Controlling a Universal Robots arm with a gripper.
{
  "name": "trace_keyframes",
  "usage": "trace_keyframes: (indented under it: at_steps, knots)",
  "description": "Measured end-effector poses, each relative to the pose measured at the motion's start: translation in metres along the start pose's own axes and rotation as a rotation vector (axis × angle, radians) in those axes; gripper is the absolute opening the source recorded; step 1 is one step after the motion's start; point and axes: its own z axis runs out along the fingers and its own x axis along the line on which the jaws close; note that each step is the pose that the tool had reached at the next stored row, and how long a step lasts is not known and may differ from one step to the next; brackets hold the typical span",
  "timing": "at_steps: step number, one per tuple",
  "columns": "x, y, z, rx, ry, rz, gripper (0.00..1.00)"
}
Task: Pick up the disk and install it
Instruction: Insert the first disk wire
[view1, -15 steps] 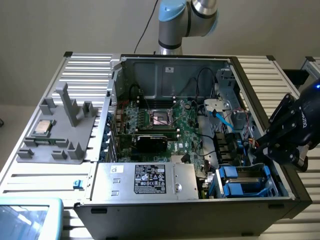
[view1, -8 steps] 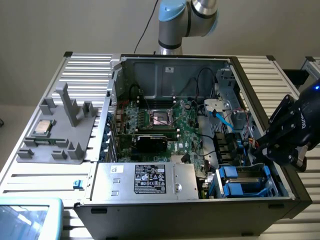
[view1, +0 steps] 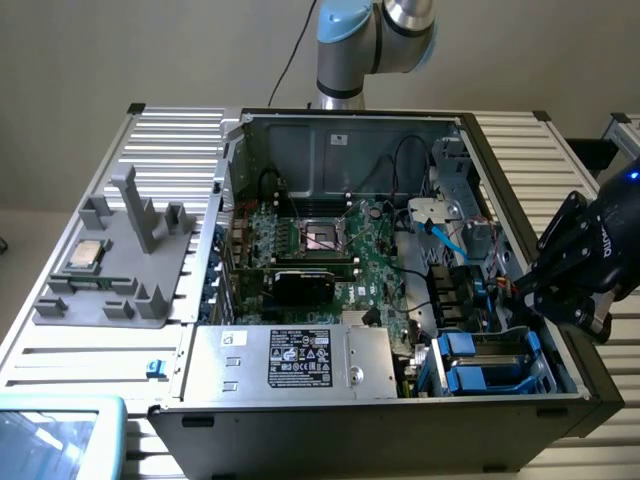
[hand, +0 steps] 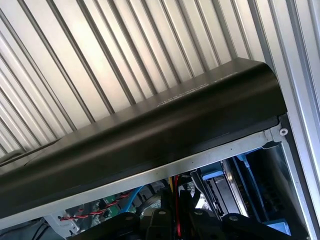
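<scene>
The open computer case (view1: 340, 420) lies on a slatted metal table. Blue carrier rails of the disk (view1: 488, 362) show in the drive bay at the case's near corner, on the exterior view's right. My black gripper (view1: 540, 288) hangs just above the case's wall on that side, a little beyond the bay and close over the orange and blue cables. In the wrist view the gripper (hand: 175, 222) looks past the black case wall (hand: 150, 130) down at blue carrier parts (hand: 214, 175) inside. I cannot tell whether anything is held.
A silver power supply (view1: 300, 360) with a black label fills the case's near side, and the green motherboard (view1: 330, 250) lies behind it. On the exterior view's left, a grey fixture (view1: 140, 270) carries a small CPU chip (view1: 85, 255). A small blue part (view1: 153, 368) rests on the slats.
</scene>
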Motion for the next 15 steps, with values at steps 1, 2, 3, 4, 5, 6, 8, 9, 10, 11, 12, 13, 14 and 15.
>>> trace_keyframes:
  at_steps: [1,2,3,4,5,6,8,9,10,11,12,13,14,15]
  knots:
    - [0.0000,0.0000,0.0000,0.0000,0.0001,0.000,0.17]
    - [0.0000,0.0000,0.0000,0.0001,0.0001,0.000,0.17]
    - [0.0000,0.0000,0.0000,0.0000,0.0000,0.000,0.17]
    - [0.0000,0.0000,0.0000,0.0000,0.0000,0.000,0.17]
    - [0.0000,0.0000,0.0000,0.0001,0.0000,0.000,0.17]
    - [0.0000,0.0000,0.0000,0.0000,0.0000,0.000,0.17]
    - [0.0000,0.0000,0.0001,0.0000,0.0002,0.000,0.17]
    - [-0.0002,-0.0003,0.0003,0.0001,0.0002,0.000,0.17]
    - [-0.0005,-0.0008,0.0005,0.0001,0.0003,0.000,0.17]
    - [-0.0007,-0.0015,0.0006,0.0000,0.0000,0.000,0.17]
    - [-0.0012,-0.0024,0.0008,-0.0003,-0.0005,0.000,0.17]
    - [-0.0017,-0.0034,0.0011,-0.0006,-0.0012,0.000,0.17]
    - [-0.0021,-0.0043,0.0013,-0.0012,-0.0023,0.001,0.17]
    - [-0.0025,-0.0051,0.0015,-0.0020,-0.0040,0.001,0.17]
